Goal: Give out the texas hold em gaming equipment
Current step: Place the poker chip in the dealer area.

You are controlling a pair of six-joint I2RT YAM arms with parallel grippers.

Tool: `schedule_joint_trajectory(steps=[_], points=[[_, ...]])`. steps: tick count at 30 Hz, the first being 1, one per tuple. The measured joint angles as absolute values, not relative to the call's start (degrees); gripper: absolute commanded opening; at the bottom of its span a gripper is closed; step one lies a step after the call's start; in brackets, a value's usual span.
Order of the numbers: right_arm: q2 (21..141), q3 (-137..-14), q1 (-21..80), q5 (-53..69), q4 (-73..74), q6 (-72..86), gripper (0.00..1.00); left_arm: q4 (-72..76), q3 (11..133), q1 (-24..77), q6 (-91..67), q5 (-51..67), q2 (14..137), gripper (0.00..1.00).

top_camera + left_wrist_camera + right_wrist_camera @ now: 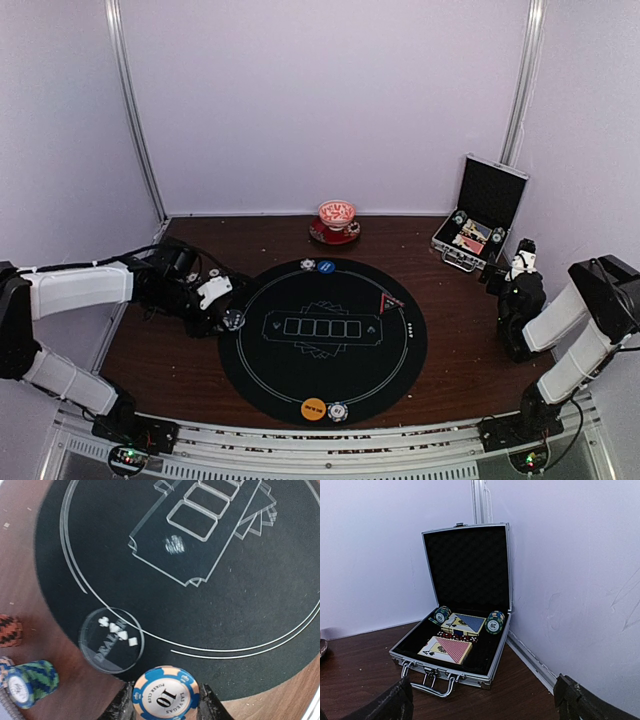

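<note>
Blue-and-white with peach edge spots, a poker chip marked 10 (166,691) is sitting pinched between the fingers of the left gripper (166,707), whose jaws are closing on nothing else, and the gripper is hovering at the 9 o'clock rim of the round black mat (380,375). Just at 11 o'clock from that chip, a clear dealer disc (111,640) is lying across the mat's edge, partly on the wooden table (180,370). Farther toward 9 o'clock a green-and-blue striped stack (32,682) and an orange-and-black stack (9,630) are resting on the wood. On the mat, a blue disc (325,267) and a white chip (306,265) are sitting at 12 o'clock, an orange disc (313,408) with another striped chip (337,411) at 6 o'clock, and a red-edged triangular marker at 2 o'clock (too small to read). Beyond, the silver-edged case (465,570) is standing open, holding two card decks (447,650) and chips (494,621). Facing it, the right gripper (521,258) is holding its jaws wide apart, gripping nothing.
</note>
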State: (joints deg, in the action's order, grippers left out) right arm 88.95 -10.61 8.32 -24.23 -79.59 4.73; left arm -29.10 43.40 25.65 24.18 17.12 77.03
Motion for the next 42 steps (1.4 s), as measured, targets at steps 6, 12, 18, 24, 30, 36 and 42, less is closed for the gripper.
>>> schedule_joint_trajectory(steps=[6,12,18,24,30,36,42], points=[[88.95,-10.61,8.32,-24.25,-79.59,4.71,1.0,-27.92,42.63,27.64,24.62,15.35,80.53,0.35],[88.95,-10.61,8.32,-24.23,-79.61,4.73,1.0,-26.33,42.0,28.84,24.77,14.28,82.63,0.34],[88.95,-10.61,8.32,-24.25,-79.61,4.73,1.0,-24.01,41.89,28.88,24.75,13.1,85.89,0.34],[88.95,-10.61,8.32,-24.25,-79.59,4.71,1.0,-22.76,41.85,28.88,24.75,12.75,86.08,0.36],[88.95,-10.61,8.32,-24.23,-79.61,4.73,1.0,-22.28,41.82,28.88,24.73,12.6,86.08,0.4],[88.95,-10.61,8.32,-24.23,-79.59,4.73,1.0,-22.24,41.71,28.88,24.64,12.32,86.17,0.45],[88.95,-10.61,8.32,-24.23,-79.59,4.71,1.0,-22.24,41.54,28.91,24.6,11.86,86.17,0.54]])
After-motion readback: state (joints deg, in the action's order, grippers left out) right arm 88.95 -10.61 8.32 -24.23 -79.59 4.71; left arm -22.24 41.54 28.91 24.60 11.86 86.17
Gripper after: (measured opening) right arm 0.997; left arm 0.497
